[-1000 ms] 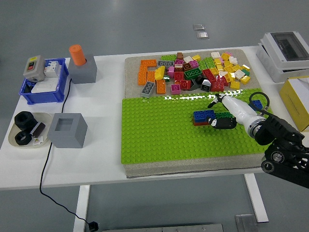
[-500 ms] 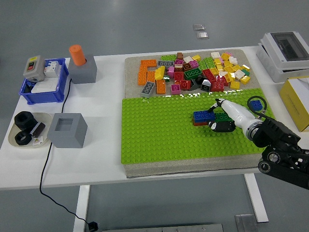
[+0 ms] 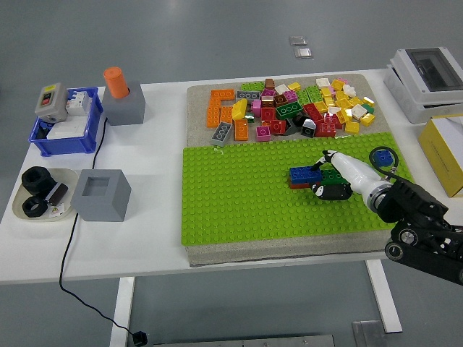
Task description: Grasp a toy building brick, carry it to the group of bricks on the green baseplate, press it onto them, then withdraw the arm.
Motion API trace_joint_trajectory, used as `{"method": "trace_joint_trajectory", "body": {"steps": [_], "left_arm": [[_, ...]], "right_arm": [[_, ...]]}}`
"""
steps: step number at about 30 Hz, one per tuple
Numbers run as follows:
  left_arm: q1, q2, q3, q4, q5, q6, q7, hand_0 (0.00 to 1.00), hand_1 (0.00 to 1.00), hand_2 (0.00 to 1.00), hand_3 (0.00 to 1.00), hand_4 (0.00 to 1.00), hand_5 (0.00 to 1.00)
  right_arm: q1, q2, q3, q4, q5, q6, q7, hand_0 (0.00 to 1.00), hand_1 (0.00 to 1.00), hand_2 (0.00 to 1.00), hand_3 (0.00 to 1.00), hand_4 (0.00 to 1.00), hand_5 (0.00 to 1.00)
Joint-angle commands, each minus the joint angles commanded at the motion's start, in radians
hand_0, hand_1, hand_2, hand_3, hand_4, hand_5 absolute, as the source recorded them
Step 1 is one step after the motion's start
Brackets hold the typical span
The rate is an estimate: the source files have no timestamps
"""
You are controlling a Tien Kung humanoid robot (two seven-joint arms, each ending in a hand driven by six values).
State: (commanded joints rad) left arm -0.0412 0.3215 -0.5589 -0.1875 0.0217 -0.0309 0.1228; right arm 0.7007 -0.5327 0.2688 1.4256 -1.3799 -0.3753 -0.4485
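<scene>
The green baseplate [image 3: 239, 202] covers the near half of a grey mat. On its right part stands the group of bricks: a blue brick [image 3: 304, 173] on a red one [image 3: 295, 183], with a dark green brick [image 3: 335, 174] against their right side. My right hand [image 3: 327, 182] comes in from the lower right. Its white back lies over the green brick and its black fingers [image 3: 323, 190] curl round the brick's near side. The loose brick pile [image 3: 296, 108] lies on the mat behind the baseplate.
A blue brick inside a black cable loop [image 3: 382, 156] lies right of the hand. Two grey blocks [image 3: 101, 194], one bearing an orange cylinder [image 3: 114, 82], a blue bin [image 3: 65, 130] and a tray of black parts [image 3: 40, 195] stand at the left. Boxes [image 3: 430, 76] sit at the right.
My right forearm has sunk lower and shifted slightly to the left. The hand has stayed on the green brick at the group, settling a little lower.
</scene>
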Motion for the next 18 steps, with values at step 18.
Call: {"method": "trace_joint_trajectory", "body": {"steps": [18], "left_arm": [[0.002, 0.000, 0.001, 0.000, -0.004, 0.001, -0.001, 0.851, 0.898, 0.857, 0.626, 0.935, 0.425]], "right_arm": [[-0.009, -0.016, 0.038, 0.029, 0.017, -0.023, 0.047, 0.998, 0.998, 0.998, 0.663, 0.638, 0.292]]}}
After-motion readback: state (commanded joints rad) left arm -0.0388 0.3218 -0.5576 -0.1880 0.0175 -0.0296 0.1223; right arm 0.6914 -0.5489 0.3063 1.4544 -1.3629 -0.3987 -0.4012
